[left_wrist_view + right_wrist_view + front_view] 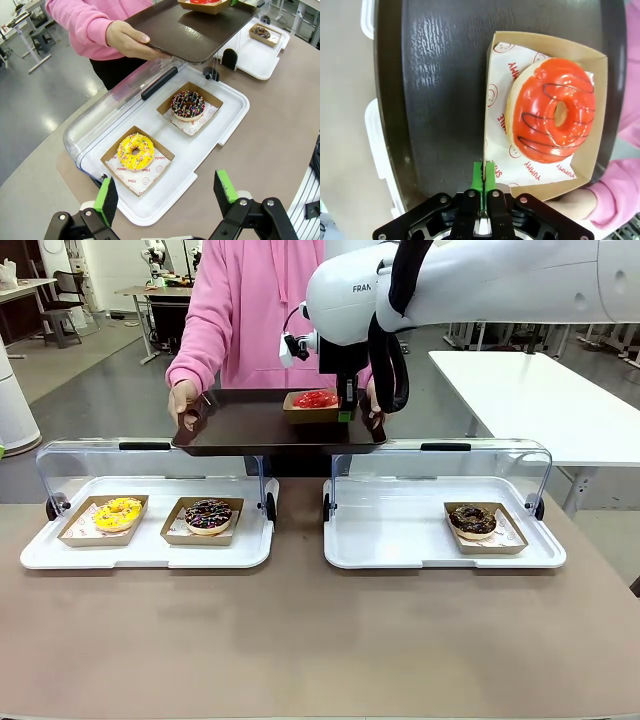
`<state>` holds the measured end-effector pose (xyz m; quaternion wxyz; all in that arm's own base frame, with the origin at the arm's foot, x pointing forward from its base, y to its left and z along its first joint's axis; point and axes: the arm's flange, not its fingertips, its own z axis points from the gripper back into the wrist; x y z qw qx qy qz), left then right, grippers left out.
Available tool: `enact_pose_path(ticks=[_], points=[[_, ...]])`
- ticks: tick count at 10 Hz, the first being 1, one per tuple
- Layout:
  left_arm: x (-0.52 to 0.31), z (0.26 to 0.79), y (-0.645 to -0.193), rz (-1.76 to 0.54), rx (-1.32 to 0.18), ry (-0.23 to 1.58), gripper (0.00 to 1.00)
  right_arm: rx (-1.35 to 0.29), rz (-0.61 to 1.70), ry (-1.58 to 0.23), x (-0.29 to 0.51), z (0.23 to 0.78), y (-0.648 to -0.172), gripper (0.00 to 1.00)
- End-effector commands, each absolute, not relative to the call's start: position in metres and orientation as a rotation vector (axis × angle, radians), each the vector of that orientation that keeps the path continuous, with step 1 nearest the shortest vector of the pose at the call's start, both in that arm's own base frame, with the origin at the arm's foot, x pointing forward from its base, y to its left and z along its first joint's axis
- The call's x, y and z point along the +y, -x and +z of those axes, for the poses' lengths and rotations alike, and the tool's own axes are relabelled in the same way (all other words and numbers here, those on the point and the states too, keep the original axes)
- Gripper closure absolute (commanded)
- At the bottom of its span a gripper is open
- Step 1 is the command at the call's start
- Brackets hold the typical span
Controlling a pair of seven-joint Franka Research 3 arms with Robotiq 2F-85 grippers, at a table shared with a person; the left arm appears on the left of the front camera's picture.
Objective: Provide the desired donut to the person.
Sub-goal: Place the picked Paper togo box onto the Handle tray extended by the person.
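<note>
The person (250, 310) stands at the far side of the table (300, 640) and holds a dark tray (250, 425) level above its far edge, one hand (183, 400) at each end. On the tray sits an open cardboard box (300, 415) with the red donut (316, 399), which is glazed and striped with dark lines. The box lies toward the end of the tray on the robot's right.

The right tool (347, 405) reaches down to the tray. In the right wrist view its green pads (490, 175) are clenched on the near wall of the box, with the thin card pinched between them.

The left tool (165, 192) is released, its jaws wide apart and grasping nothing. It hangs clear of the left case (220, 135). That case holds a yellow donut (135, 151) and a sprinkled chocolate donut (188, 104), each in its own box, side by side, with the clear lid (110, 110) swung back. The right case (400, 540), also open, holds one chocolate donut (472, 521) near its right end.
</note>
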<state>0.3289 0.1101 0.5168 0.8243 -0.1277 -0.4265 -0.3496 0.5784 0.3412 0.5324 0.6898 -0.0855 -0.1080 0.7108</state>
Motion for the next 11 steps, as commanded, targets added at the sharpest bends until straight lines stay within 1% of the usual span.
enact_pose_path(ticks=[1,2,3,4,5,6,7,8,11], points=[[0.111,0.516,-0.329,-0.743,-0.912,0.283,0.0,-0.276,1.588,0.125,0.334,0.519,-0.584,0.98],[0.111,0.516,-0.329,-0.743,-0.912,0.283,0.0,-0.286,1.582,0.111,0.331,0.521,-0.583,0.39],[0.111,0.516,-0.329,-0.743,-0.912,0.283,0.0,-0.297,1.587,0.104,0.327,0.525,-0.581,0.39],[0.111,0.516,-0.329,-0.743,-0.912,0.283,0.0,-0.299,1.586,0.097,0.323,0.531,-0.576,0.0],[0.111,0.516,-0.329,-0.743,-0.912,0.283,0.0,-0.285,1.595,0.076,0.319,0.537,-0.572,0.0],[0.111,0.516,-0.329,-0.743,-0.912,0.283,0.0,-0.293,1.601,0.053,0.315,0.542,-0.569,0.26],[0.111,0.516,-0.329,-0.743,-0.912,0.283,0.0,-0.292,1.596,0.033,0.312,0.545,-0.568,0.15],[0.111,0.516,-0.329,-0.743,-0.912,0.283,0.0,-0.267,1.599,-0.001,0.312,0.546,-0.569,0.0],[0.111,0.516,-0.329,-0.743,-0.912,0.283,0.0,-0.271,1.604,-0.043,0.31,0.551,-0.563,0.0]])
